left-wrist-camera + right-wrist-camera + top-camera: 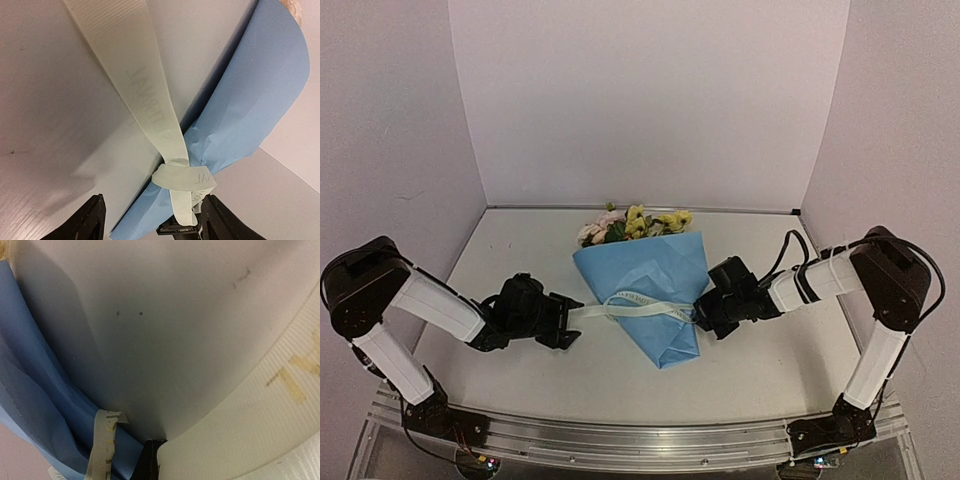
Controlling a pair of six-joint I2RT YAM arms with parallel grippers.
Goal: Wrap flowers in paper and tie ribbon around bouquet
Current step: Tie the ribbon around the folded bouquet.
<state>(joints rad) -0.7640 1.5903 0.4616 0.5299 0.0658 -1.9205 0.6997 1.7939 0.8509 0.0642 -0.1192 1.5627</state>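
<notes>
The bouquet [655, 285] lies in the middle of the table as a blue paper [250, 100] cone. Its pink and yellow flowers [635, 225] show at the far, wide end. The cream ribbon [640, 303] crosses the cone and is looped loosely around its narrow part. My left gripper [575, 312] is at the cone's left edge, open, its fingers [92, 220] standing wide on either side of the loose ribbon [145, 90]. My right gripper [700, 312] is at the cone's right edge, shut on the ribbon [250, 430], which fans out from its jaws. A short ribbon tail [102, 440] lies on the paper [30, 390].
White walls close in the table at the back and on both sides [650, 100]. A metal rail [640, 440] holding both arm bases runs along the near edge.
</notes>
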